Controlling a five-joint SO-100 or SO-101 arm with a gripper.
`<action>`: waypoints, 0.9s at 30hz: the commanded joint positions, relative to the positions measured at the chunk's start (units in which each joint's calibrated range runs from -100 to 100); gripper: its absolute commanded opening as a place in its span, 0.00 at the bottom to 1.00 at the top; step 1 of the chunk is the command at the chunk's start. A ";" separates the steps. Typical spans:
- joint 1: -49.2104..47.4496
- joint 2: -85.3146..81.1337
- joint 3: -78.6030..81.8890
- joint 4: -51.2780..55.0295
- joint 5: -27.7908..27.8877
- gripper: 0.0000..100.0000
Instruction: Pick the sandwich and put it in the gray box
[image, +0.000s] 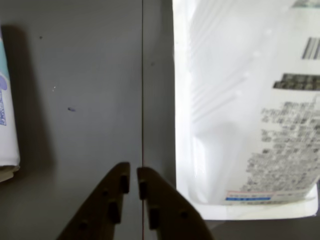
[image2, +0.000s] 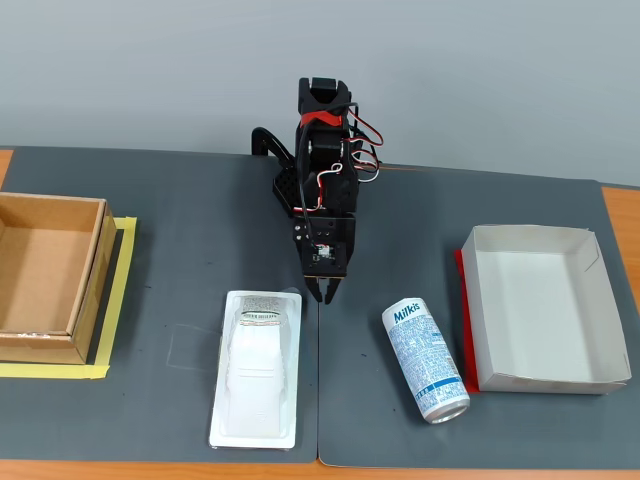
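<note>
The gripper (image2: 328, 293) hangs above the mat (image2: 200, 210), clenched with nothing between its fingers; in the wrist view its tips (image: 134, 181) nearly meet over the seam.

The sandwich (image2: 258, 368) lies flat on the mat, just beside the gripper to its left in the fixed view, label end nearest. It is not touching the gripper. In the wrist view the sandwich (image: 250, 110) fills the right side.

The can (image2: 424, 358) lies on its side to the gripper's right in the fixed view. Beyond the can sits the gray box (image2: 540, 375), empty. The brown box (image2: 88, 290) stands well apart on the far left. Nothing lies between the gripper and the sandwich.
</note>
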 joint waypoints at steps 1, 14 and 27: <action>0.51 -0.26 0.45 -1.00 -0.06 0.02; -0.38 -0.09 -1.00 1.52 0.30 0.02; -5.83 0.08 -10.14 12.37 -0.11 0.02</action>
